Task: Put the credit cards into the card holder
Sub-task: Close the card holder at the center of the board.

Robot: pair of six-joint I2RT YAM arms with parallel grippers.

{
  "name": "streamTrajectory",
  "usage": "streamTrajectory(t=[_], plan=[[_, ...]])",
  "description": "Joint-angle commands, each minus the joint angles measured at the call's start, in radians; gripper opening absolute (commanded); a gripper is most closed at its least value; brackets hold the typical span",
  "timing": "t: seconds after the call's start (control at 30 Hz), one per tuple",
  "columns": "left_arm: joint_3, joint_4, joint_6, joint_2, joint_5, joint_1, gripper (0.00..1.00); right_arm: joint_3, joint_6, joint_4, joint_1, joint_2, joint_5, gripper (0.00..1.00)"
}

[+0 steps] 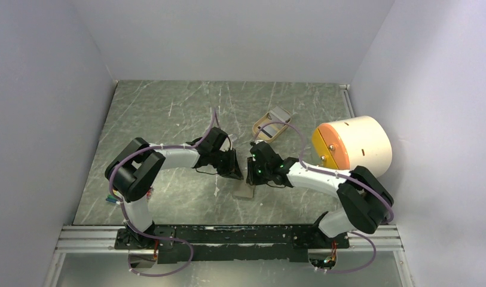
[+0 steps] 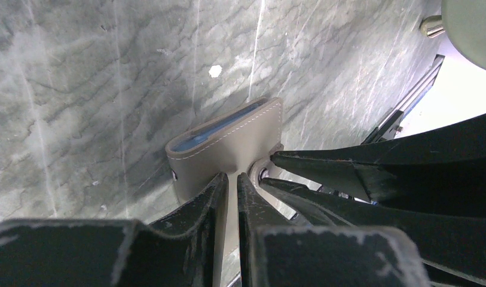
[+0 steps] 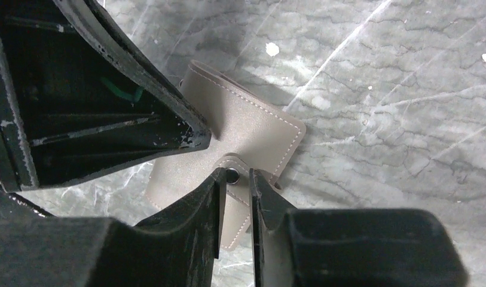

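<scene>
At the table's (image 1: 168, 113) centre, the left gripper (image 2: 231, 179) clamped 1 wall of the card holder (image 2: 228, 143), seemingly to steady it on edge. The right gripper (image 3: 235, 179) pinched the snap tab (image 3: 232, 175), likely to work the flap.

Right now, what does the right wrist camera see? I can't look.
Two black grippers hold a grey-olive stitched card holder over a marbled table. The right gripper pinches the snap-button tab in its jaws; the left gripper grips the opposite edge.

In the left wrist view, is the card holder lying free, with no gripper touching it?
No, the left gripper is clamped on the card holder at its near edge.
</scene>
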Motion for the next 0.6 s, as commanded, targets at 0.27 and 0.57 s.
streamTrajectory(t=[0.27,0.57], plan=[[0.0,0.006,0.007,0.021,-0.008,-0.013,0.18,0.003,-0.014,0.048,-0.002,0.047,-0.084,0.22],[0.006,-0.006,0.013,0.021,-0.011,-0.015,0.18,0.031,-0.057,-0.06,-0.003,0.022,-0.058,0.21]])
